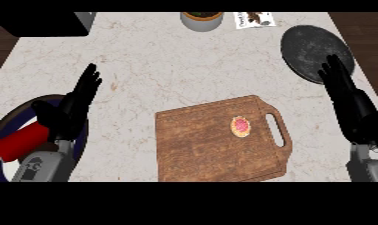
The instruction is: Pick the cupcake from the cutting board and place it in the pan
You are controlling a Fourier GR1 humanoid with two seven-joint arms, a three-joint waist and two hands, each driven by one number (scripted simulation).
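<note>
Right now, pink-topped cupcake (241, 126) on the cutting board (199, 144), beside its handle slot. Pan (310, 46) far right on the worktop (162, 64). Left hand (74, 106) and right hand (348, 100) at the edges, fingers (90, 80) straight and spread.

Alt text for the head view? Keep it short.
A pink-topped cupcake sits on a wooden cutting board, beside its handle slot, untouched. A dark round pan lies farther back on the right. The left robot hand and right robot hand rest open at either side, fingers up.
</note>
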